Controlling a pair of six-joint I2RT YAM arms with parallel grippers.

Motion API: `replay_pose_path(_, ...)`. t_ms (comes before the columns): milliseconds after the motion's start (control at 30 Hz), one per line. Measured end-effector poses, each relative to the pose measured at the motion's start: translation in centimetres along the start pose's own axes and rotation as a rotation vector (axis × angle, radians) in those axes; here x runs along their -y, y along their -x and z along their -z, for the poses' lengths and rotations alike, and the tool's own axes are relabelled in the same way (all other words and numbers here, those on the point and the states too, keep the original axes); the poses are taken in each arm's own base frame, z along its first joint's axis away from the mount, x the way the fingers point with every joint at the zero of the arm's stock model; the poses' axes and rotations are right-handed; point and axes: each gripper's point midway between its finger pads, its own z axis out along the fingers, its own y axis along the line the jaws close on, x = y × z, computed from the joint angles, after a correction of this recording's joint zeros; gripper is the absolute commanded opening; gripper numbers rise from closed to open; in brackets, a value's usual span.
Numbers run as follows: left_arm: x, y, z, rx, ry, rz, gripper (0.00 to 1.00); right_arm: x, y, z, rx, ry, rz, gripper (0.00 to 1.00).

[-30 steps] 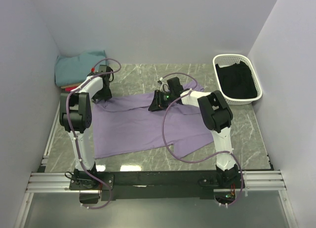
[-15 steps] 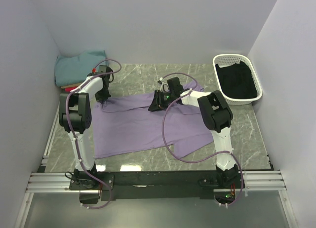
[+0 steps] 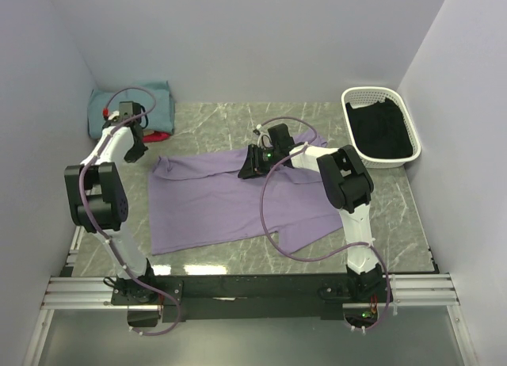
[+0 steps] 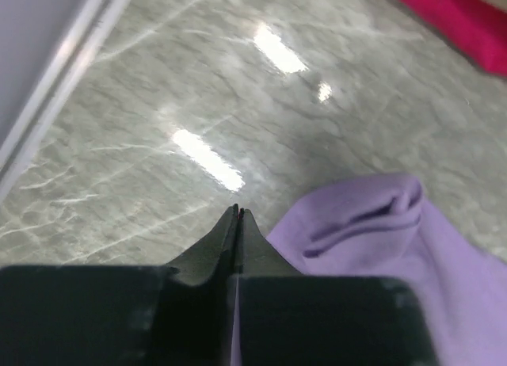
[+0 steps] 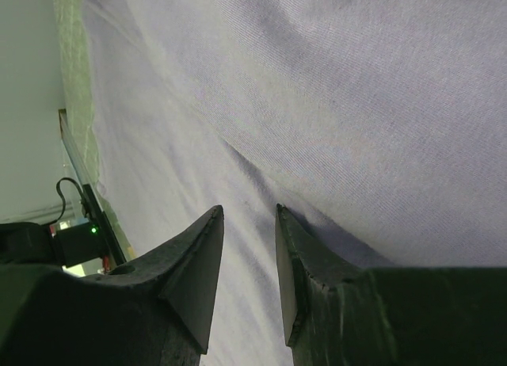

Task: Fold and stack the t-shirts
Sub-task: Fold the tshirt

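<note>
Spread flat mid-tabletop: lavender t-shirt. Left pincer clenched on nothing, over bare marble; shirt's hem corner just beside it at 3 o'clock in wrist view. Right pincer down on shirt's 12 o'clock edge, tips slightly parted, grip unclear.

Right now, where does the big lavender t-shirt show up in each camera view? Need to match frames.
Top external: large lavender-purple cloth t-shirt spread flat mid-table.
Left wrist: its bunched edge sits lower right, beside the shut left claw.
Right wrist: the cloth fills nearly the whole frame.
Shared landmark: grey marble tabletop, upper left in the left wrist view, a thin strip at the left edge of the right wrist view.
</note>
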Motion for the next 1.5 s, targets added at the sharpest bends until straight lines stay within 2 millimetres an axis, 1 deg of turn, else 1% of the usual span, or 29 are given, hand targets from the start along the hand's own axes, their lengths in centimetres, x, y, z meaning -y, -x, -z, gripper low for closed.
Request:
replay_pose_path(33, 0.3, -0.3, -0.1, -0.012, -0.012, -0.004, 0.33, 0.0, 0.0, 0.0, 0.000, 0.000, -0.001, 0.41)
replay_pose_path(67, 0.8, -0.6, -0.1, -0.025, -0.034, -0.014, 0.48, 0.0, 0.0, 0.0, 0.000, 0.001, -0.002, 0.40)
replay_pose_path(133, 1.8, -1.4, -0.1, -0.050, -0.087, -0.038, 0.55, 0.0, 0.0, 0.0, 0.000, 0.002, -0.004, 0.40)
replay_pose_path(167, 2.5, -1.8, 0.0, -0.066, -0.120, -0.045, 0.63, 0.0, 0.0, 0.0, -0.001, 0.002, -0.005, 0.40)
replay_pose_path(333, 5.0, -3.6, 0.4, -0.126, -0.267, -0.075, 0.66, 0.1, 0.0, 0.0, -0.001, 0.004, -0.006, 0.41)
replay_pose_path(500, 6.2, -4.9, 0.6, -0.171, -0.351, -0.091, 0.63, 0.0, 0.0, 0.0, -0.001, 0.005, -0.009, 0.40)
replay_pose_path(633, 7.2, -5.2, 0.5, -0.187, -0.396, -0.094, 0.60, 0.0, 0.0, 0.0, -0.001, 0.005, -0.009, 0.40)
replay_pose_path(800, 7.8, -6.8, -0.8, -0.243, -0.412, -0.106, 0.59, 0.0, 0.0, 0.0, -0.001, 0.005, -0.009, 0.40)
replay_pose_path(933, 7.8, -7.8, -1.6, -0.270, -0.402, -0.111, 0.58, 0.0, 0.0, 0.0, -0.002, 0.006, -0.009, 0.41)
replay_pose_path(1100, 7.7, -7.9, -1.8, -0.268, -0.397, -0.111, 0.59, 0.0, 0.0, 0.0, -0.003, 0.008, -0.009, 0.40)
replay_pose_path(1200, 7.5, -7.7, -1.9, -0.260, -0.381, -0.112, 0.61, 0.0, -0.1, 0.0, -0.005, 0.013, -0.009, 0.41)
replay_pose_path(1300, 7.2, -7.6, -2.1, -0.249, -0.361, -0.112, 0.52, 0.0, -0.1, 0.0, -0.006, 0.018, -0.009, 0.41)
replay_pose_path(1333, 7.1, -7.5, -2.2, -0.245, -0.353, -0.111, 0.41, 0.0, -0.1, 0.0, -0.007, 0.021, -0.009, 0.41)
replay_pose_path(1367, 7.1, -7.4, -2.3, -0.243, -0.349, -0.110, 0.33, 0.0, -0.1, -0.1, -0.008, 0.024, -0.009, 0.41)
replay_pose_path(1400, 7.0, -7.4, -2.3, -0.241, -0.346, -0.109, 0.20, 0.0, -0.1, -0.1, -0.010, 0.028, -0.008, 0.41)
replay_pose_path(1433, 7.0, -7.4, -2.4, -0.242, -0.343, -0.110, 0.01, -0.1, -0.2, -0.1, -0.011, 0.032, -0.008, 0.41)
replay_pose_path(1500, 7.1, -7.6, -2.5, -0.247, -0.340, -0.106, 0.01, -0.1, -0.2, -0.1, -0.013, 0.035, -0.008, 0.41)
